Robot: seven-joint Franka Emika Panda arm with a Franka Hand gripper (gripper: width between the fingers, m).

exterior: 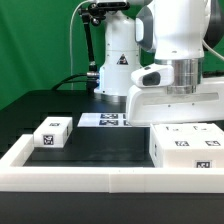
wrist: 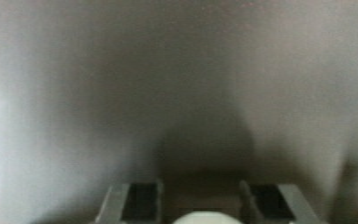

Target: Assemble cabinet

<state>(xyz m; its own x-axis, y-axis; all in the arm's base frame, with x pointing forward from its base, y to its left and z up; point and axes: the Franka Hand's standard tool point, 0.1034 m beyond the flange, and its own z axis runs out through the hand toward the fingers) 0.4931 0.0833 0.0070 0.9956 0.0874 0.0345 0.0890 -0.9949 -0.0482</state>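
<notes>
The cabinet (exterior: 187, 146) is a large white box with tag markers on its faces, standing at the exterior view's right on the black table. My gripper (exterior: 172, 116) is straight down at its far top edge, with the fingertips hidden behind the box. In the wrist view a blurred grey-white surface (wrist: 176, 90) fills the picture at very close range. The two dark fingers (wrist: 135, 203) stand a short way apart. A white rounded piece (wrist: 208, 217) fills the gap between them, and the gripper (wrist: 206, 205) is closing on it.
A small white block with a tag (exterior: 50, 133) lies at the exterior view's left. The marker board (exterior: 103, 120) lies flat at the back middle. A long white rail (exterior: 100, 178) borders the table's front and left. The robot base (exterior: 118, 65) stands behind.
</notes>
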